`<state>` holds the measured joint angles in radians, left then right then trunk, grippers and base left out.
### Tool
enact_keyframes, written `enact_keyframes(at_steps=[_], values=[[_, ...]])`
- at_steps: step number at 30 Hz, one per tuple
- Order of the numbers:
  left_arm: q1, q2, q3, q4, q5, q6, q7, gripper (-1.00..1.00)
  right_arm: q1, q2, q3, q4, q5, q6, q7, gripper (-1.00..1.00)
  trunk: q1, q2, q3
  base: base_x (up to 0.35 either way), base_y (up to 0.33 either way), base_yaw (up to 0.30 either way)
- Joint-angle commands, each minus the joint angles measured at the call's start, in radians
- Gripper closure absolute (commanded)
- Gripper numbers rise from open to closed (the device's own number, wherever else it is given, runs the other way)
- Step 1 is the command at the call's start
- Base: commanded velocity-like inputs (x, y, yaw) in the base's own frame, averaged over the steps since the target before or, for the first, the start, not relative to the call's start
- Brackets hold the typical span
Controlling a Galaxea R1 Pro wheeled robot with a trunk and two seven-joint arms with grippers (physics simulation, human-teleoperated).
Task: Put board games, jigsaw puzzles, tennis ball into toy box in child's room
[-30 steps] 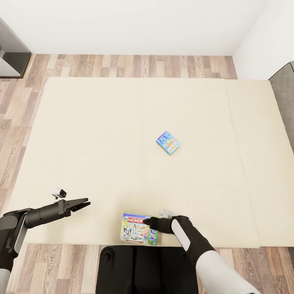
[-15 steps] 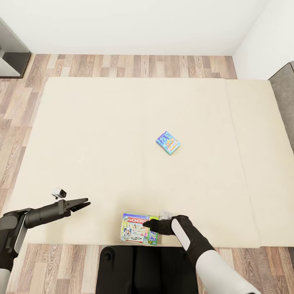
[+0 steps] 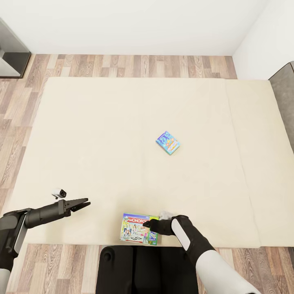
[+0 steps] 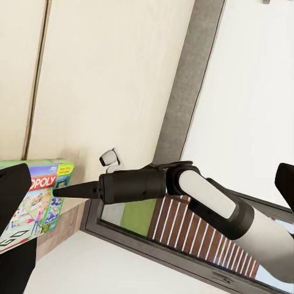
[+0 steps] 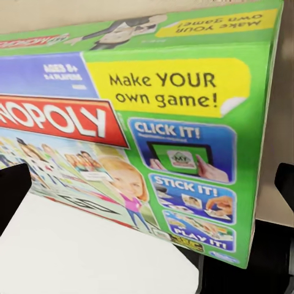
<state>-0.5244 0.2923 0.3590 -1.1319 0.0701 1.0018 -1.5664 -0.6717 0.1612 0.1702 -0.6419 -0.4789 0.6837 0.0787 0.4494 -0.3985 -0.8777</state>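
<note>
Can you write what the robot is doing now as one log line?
right gripper: at green-edged board game, grip unclear | left gripper: empty above bed | small blue game: mid-bed

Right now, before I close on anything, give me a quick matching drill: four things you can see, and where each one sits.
Things:
1. Monopoly box
2. small blue game box
3. left gripper
4. right gripper

Places:
A. middle of the bed
B. over the mattress, apart from both boxes
C. at the Monopoly box's right end
D. over the bed's near edge, just in front of the robot

Pairs: 1-D, 2-A, 3-B, 4-C
</note>
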Motion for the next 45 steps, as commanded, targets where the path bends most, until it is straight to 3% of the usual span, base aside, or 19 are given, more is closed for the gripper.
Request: enact_keyframes(at_steps=[1, 45], values=[[0.000, 0.000, 0.000, 0.000, -0.001, 0.011, -0.004, -1.00, 0.000, 0.000, 0.000, -0.001, 0.005, 0.003, 0.004, -1.00, 0.001, -0.001, -0.001, 0.000, 0.000, 0.000], [0.000, 0.001, 0.001, 0.001, -0.001, 0.011, -0.004, -1.00, 0.000, 0.001, 0.000, -0.001, 0.003, 0.002, 0.006, -1.00, 0.001, -0.001, -0.001, 0.000, 0.059, 0.000]])
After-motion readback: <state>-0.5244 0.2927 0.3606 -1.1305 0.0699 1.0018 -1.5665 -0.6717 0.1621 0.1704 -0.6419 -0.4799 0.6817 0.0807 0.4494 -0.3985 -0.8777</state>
